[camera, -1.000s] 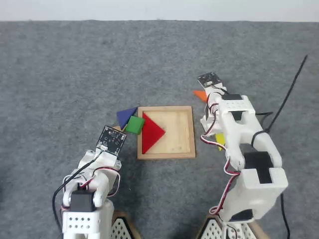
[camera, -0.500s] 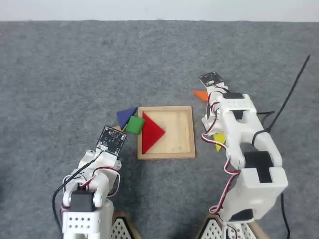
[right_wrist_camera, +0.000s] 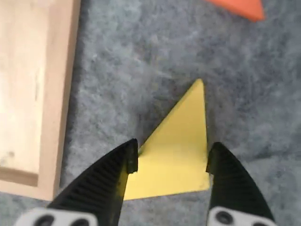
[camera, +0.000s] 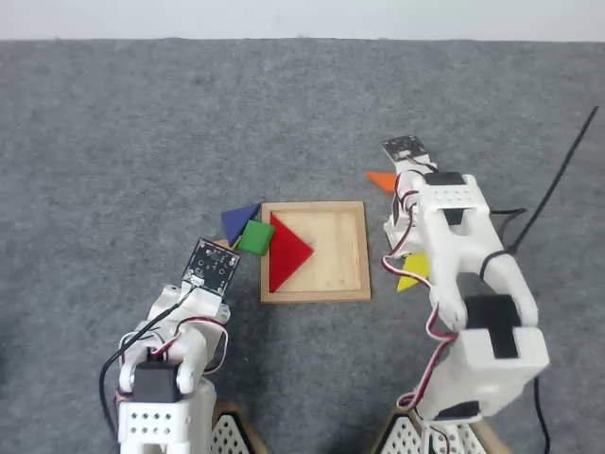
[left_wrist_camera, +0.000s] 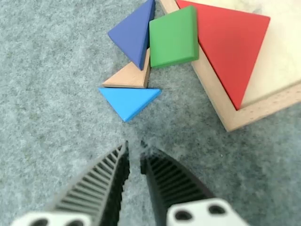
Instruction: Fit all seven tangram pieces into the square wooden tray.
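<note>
**Q:** Why do the right jaws sit where they do?

**A:** They are partly open, one on either side of the yellow triangle, with the piece pinched between them as far as I can judge. In the high view the piece lies flat on the grey tabletop, right of centre, near the right wall of the wooden tray. I read the straddle as a pinch across two of its edges.

**Q:** And the left?

**A:** The left jaws are drawn nearly together and hold nothing. They hang over bare tabletop near the light blue triangle. (Parked out of the way, I'd guess.)

**Q:** Tray status?

**A:** The red triangle is seated with its long side against the left wall. The green square lies across the left rim near the upper-left corner, touching the dark blue triangle. The tan triangle sits between those two and the light blue one. The orange piece lies off the tray's upper-right corner, apart from the yellow.

**Q:** What does the yellow piece look like?

**A:** Thin, flat, matte, with crisp corners. It offers a low edge to grip, so it would probably slide rather than lift if pinched unevenly.
</note>
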### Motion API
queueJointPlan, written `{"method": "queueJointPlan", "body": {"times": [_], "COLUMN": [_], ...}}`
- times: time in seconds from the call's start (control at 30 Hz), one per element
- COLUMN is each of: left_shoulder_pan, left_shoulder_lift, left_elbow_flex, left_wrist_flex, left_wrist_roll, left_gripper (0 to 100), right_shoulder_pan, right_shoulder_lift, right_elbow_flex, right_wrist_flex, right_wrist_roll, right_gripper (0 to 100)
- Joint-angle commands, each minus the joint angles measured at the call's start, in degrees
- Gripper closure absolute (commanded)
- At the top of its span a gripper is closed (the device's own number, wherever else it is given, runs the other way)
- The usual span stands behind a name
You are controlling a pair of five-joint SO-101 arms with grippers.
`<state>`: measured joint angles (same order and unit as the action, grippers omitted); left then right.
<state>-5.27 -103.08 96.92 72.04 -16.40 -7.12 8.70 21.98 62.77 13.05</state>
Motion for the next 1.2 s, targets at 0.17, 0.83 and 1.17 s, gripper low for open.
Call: {"method": "queueJointPlan", "body": {"times": [0.17,0.83,1.17], "left_shoulder_pan": [-0.3,-0.3,-0.3], "left_shoulder_lift": [-0.2,-0.2,-0.2], "left_elbow_flex": [-0.5,-0.5,-0.5], "left_wrist_flex": [0.3,0.3,0.3], "left_wrist_roll": [0.2,0.2,0.2], "left_gripper": [96,96,96], "right_shoulder_pan": [0.6,0.7,0.4], "right_shoulder_lift": [-8.0,1.3,5.4], "right_elbow_flex": [-2.0,-1.4,-3.4], "right_wrist_flex": [3.7,4.3,2.6], "right_wrist_roll": [-4.1,-7.5,-9.8], "right_gripper": [77.2,66.4,66.6]}}
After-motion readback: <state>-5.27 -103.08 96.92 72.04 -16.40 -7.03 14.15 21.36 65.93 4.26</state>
